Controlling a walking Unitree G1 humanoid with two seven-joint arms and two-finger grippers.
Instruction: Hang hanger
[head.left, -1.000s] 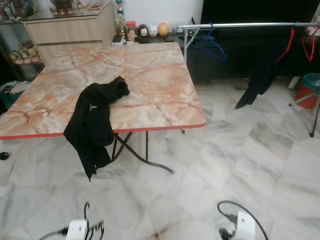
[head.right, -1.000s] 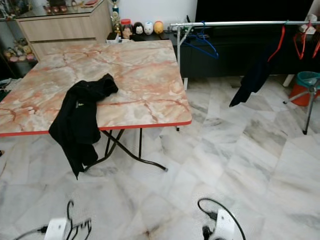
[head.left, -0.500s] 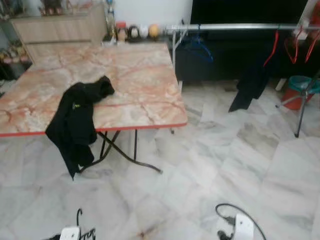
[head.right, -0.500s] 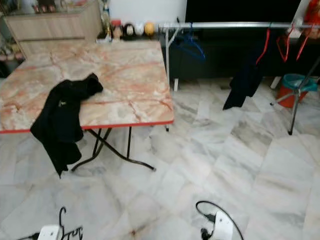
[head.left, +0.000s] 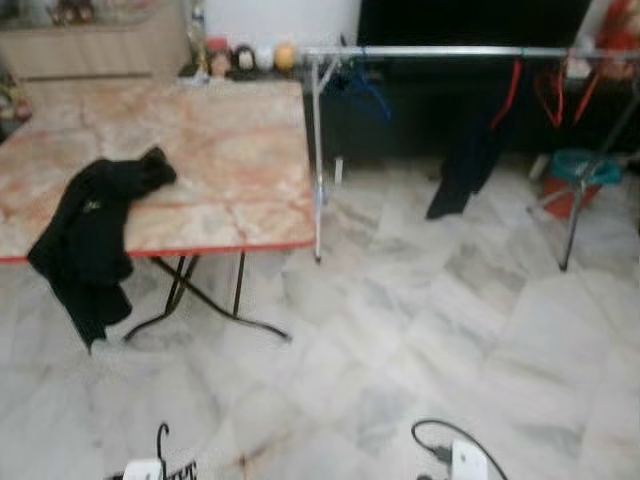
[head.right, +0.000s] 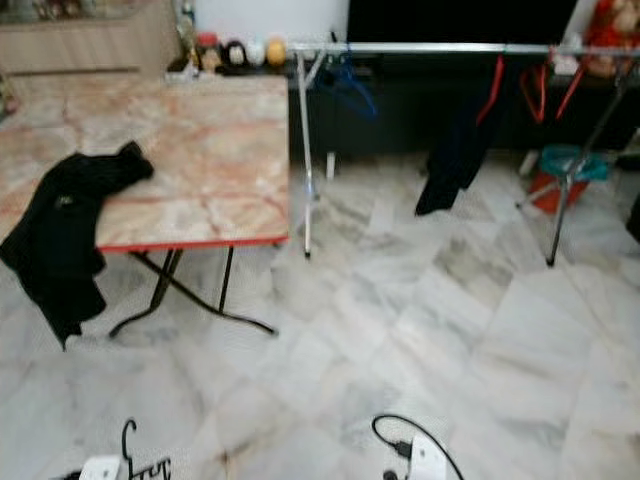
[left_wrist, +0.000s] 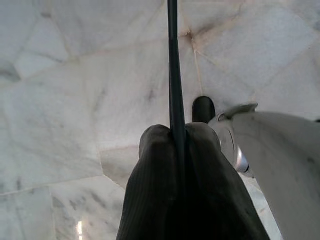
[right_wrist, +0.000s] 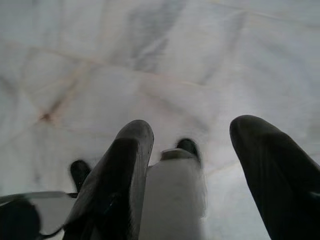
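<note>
You are carrying the black hanger (left_wrist: 173, 75) toward the clothes rail (head.left: 440, 52); the left pincer (left_wrist: 179, 137) is clamped on its thin bar, hook (head.left: 161, 437) probably uppermost; the right pincer (right_wrist: 192, 145) hangs apart, idle; next, close in on the rail and lift the hook over it

Hanger (left_wrist: 172, 75) between closed jaws
</note>
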